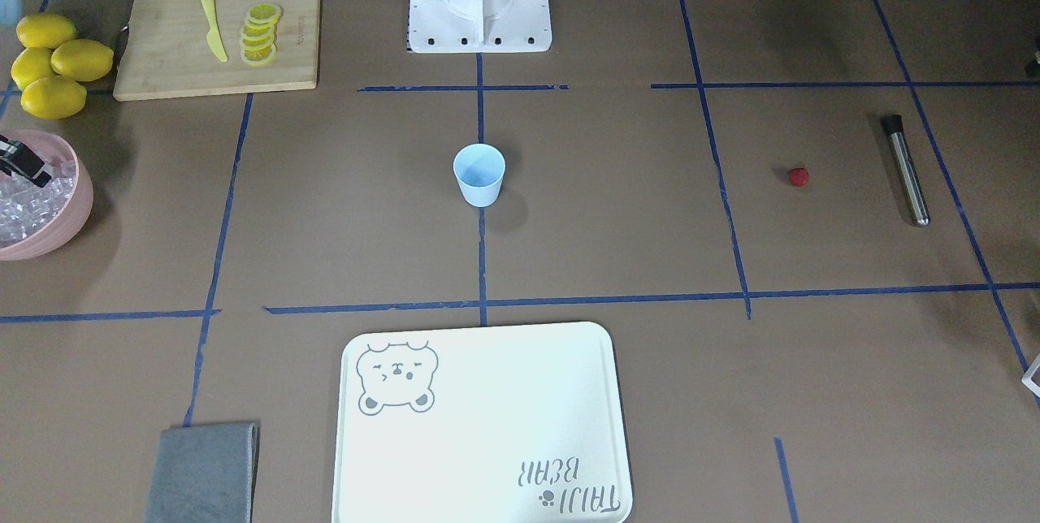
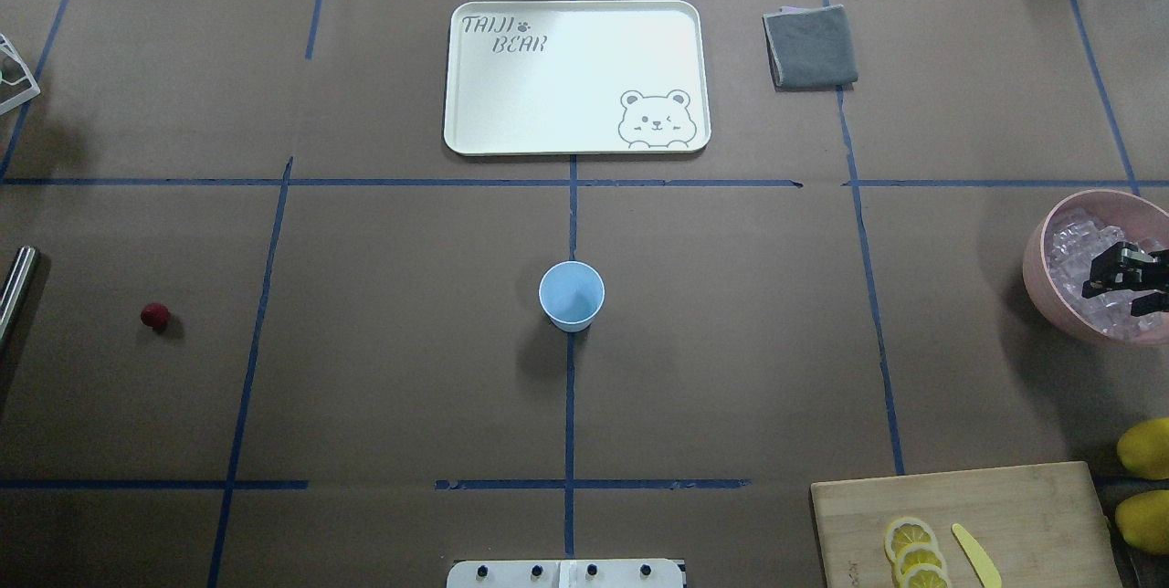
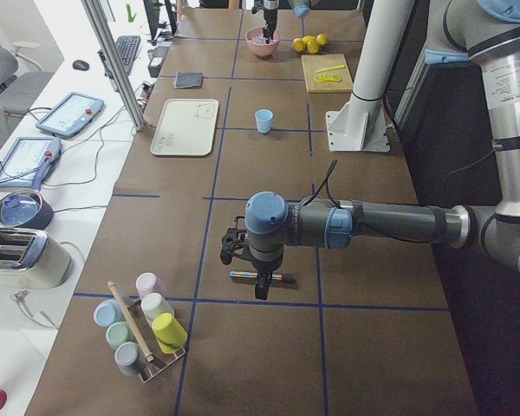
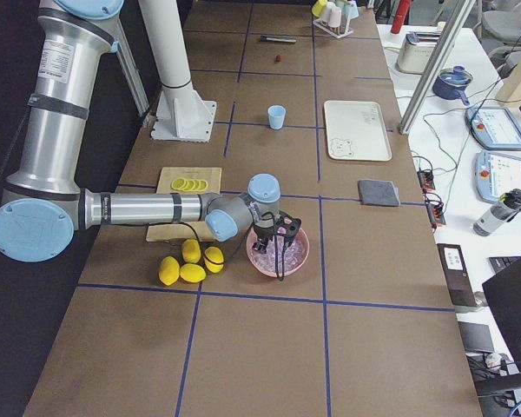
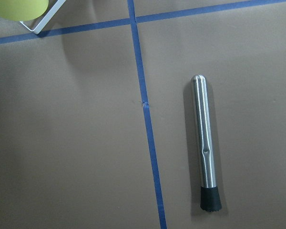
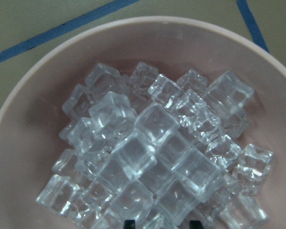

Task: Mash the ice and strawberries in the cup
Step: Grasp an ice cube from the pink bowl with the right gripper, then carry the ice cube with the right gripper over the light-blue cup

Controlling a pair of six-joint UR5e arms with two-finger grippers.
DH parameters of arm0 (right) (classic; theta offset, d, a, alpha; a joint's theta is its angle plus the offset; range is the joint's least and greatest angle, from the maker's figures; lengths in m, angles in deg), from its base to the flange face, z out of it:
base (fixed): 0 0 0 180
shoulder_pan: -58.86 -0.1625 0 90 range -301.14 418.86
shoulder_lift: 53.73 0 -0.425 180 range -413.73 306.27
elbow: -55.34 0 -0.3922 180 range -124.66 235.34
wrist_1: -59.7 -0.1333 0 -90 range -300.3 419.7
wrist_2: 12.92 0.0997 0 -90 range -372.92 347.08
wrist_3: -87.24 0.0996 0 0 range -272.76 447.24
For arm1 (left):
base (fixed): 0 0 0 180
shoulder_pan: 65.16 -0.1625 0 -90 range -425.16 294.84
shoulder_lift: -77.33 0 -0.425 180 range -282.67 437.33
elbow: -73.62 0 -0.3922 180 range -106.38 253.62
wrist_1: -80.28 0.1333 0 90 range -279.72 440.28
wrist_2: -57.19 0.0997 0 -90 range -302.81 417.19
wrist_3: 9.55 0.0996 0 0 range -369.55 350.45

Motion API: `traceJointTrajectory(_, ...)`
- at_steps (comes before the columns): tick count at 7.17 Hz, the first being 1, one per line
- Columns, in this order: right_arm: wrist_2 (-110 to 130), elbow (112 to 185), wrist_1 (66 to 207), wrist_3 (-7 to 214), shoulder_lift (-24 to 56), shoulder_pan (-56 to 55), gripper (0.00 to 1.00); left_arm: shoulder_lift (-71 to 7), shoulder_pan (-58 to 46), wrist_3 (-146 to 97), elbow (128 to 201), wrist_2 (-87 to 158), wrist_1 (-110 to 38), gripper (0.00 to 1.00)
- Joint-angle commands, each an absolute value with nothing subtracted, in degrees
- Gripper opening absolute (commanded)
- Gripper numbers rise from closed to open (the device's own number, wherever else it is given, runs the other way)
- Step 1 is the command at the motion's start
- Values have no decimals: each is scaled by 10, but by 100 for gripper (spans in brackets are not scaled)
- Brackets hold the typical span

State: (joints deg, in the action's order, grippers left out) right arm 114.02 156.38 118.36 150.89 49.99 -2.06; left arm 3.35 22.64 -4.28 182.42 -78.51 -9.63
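The light-blue cup stands upright and empty at the table's middle, also in the overhead view. The red strawberry lies alone on the table on my left side. The ice fills the pink bowl on my right side. My right gripper hangs open just above the ice, holding nothing; its fingertips show at the wrist view's bottom edge. My left gripper hovers over a steel muddler; I cannot tell whether it is open or shut.
A wooden board holds lemon slices and a yellow knife. Whole lemons lie beside it. A white tray and a grey cloth sit at the far side. A cup rack stands at the left end.
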Motion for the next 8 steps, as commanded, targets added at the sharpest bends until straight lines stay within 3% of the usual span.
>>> traceJointTrajectory(1, 1141, 1568, 1183, 1511, 500, -22, 10, 40, 227, -43, 1835, -785, -95, 100)
traceJointTrajectory(3, 1138, 1605, 1184, 1512, 505, -24, 1, 50, 227, -43, 1846, -785, -95, 100)
traceJointTrajectory(6, 1148, 1687, 1192, 1522, 499, -15, 2, 52, 227, -43, 1854, -785, -95, 100)
traceJointTrajectory(8, 1148, 1706, 1192, 1667, 412, 52, 3, 52, 226, -43, 1853, -785, -95, 100)
